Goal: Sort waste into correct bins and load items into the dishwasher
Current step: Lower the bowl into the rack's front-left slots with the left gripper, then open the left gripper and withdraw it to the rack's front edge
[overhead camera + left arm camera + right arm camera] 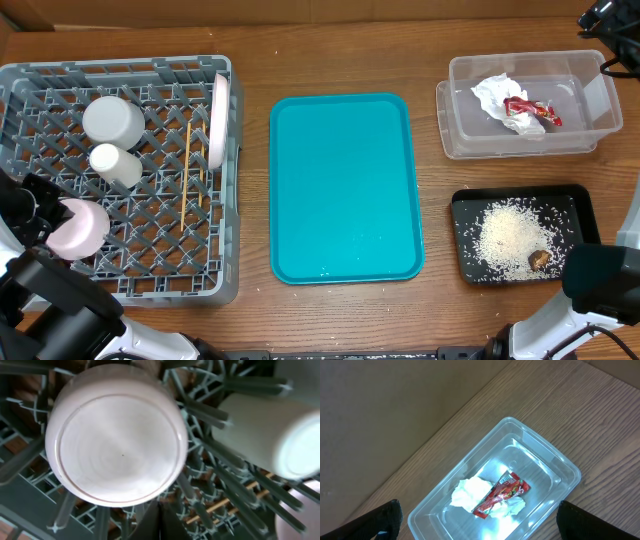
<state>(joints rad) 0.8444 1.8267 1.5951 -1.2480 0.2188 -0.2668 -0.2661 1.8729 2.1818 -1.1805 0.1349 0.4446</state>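
Note:
The grey dishwasher rack (150, 285) holds an upturned white bowl (112, 118), a white cup (115, 165), a plate (217, 120) on edge and chopsticks (190, 175). Another upturned bowl (78, 225) rests near the rack's left side. In the left wrist view it fills the frame as the bowl (117, 435). My left gripper (160, 522) is shut just above it, holding nothing. The clear bin (555, 467) contains the napkin (470, 492) and wrapper (502, 492). My right gripper (477, 520) hangs open high above it. The black bin (575, 200) holds rice grains (510, 235) and a brown scrap (540, 259).
A teal serving tray (345, 190) lies bare between the rack and the bins. The clear bin (530, 110) sits at the back right by the table's far edge. My arms' dark links fill the front corners of the overhead view.

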